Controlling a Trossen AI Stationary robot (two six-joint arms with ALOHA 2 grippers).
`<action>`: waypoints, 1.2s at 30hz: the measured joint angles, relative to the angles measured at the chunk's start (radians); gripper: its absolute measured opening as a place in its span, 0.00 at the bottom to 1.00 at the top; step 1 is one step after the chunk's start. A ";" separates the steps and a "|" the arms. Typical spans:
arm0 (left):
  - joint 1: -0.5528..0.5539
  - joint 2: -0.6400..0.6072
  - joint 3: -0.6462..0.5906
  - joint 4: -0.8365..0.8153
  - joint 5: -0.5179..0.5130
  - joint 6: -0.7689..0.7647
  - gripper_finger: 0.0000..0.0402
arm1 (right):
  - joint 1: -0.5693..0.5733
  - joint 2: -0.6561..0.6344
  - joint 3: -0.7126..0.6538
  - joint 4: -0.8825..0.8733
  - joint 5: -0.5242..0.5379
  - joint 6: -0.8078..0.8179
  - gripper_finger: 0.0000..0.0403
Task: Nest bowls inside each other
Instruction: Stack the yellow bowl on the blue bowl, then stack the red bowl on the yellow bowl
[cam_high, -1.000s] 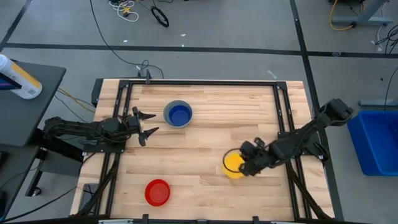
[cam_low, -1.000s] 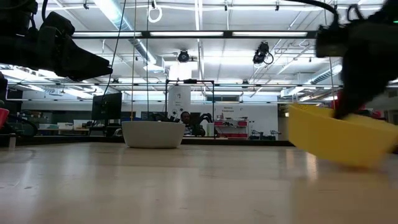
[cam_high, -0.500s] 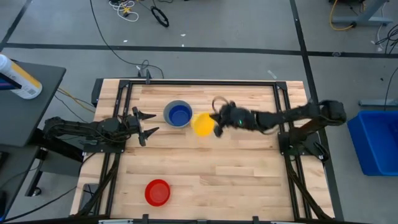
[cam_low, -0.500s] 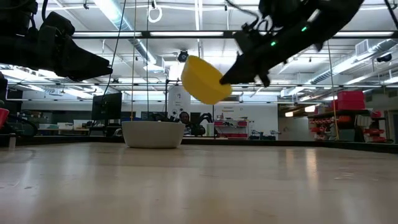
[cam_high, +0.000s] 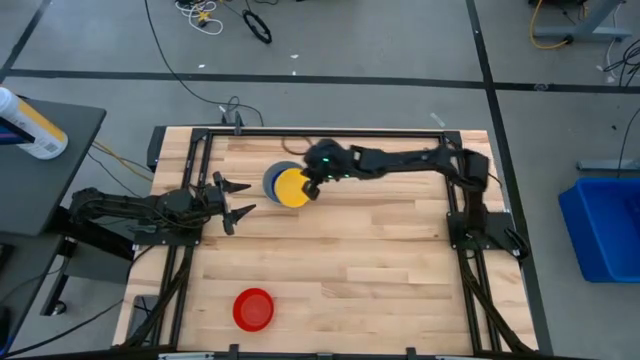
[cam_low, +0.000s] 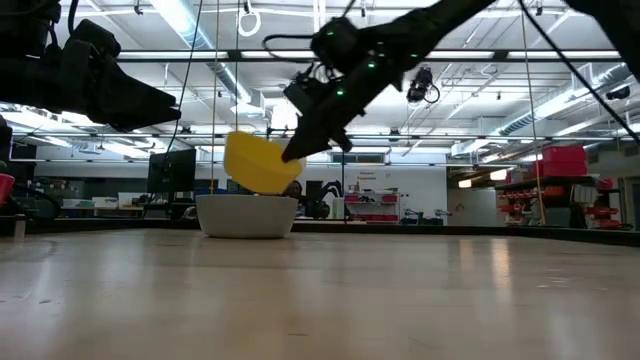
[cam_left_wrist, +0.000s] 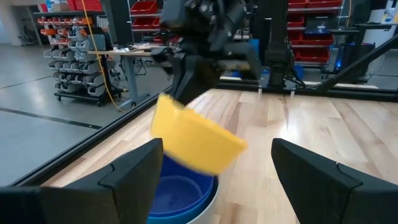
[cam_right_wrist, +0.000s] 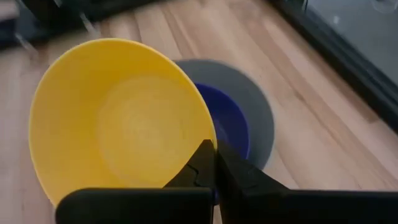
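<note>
My right gripper (cam_high: 309, 186) is shut on a yellow bowl (cam_high: 291, 187), which hangs tilted just above a grey bowl (cam_low: 246, 215). That grey bowl (cam_right_wrist: 262, 117) stands on the table at the far middle with a dark blue bowl (cam_right_wrist: 231, 118) nested in it. From above, the yellow bowl covers most of this pair. A red bowl (cam_high: 253, 309) sits by the near edge, left of the middle. My left gripper (cam_high: 236, 199) waits open and level, left of the grey bowl. My right gripper pinches the yellow bowl's rim (cam_right_wrist: 207, 138) on the side toward the table's right, with one finger inside the bowl and one outside. The fingers slant down from the table's right side. The bowl is lifted clear and tilted, its mouth turned toward the gripper.
A black frame (cam_high: 450, 180) runs along the table's edges. Bare wood lies across the middle and right of the table (cam_high: 400, 260). A bottle (cam_high: 30, 125) lies on a side stand left of the table.
My right gripper has swung from the table's near right up and toward the far left, rolling as it went. It carried the yellow bowl clear of the table until the bowl hung over the grey bowl, and it has stayed shut on the bowl.
</note>
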 joint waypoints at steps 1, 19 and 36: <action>0.000 0.000 0.000 0.000 0.001 0.000 0.76 | -0.001 0.029 0.054 -0.057 0.000 -0.005 0.00; 0.000 0.000 0.000 -0.002 0.003 -0.004 0.76 | -0.060 0.316 0.486 -0.543 -0.128 -0.061 0.00; 0.000 0.000 0.000 -0.002 0.003 -0.005 0.76 | -0.060 0.316 0.487 -0.550 -0.109 -0.072 0.44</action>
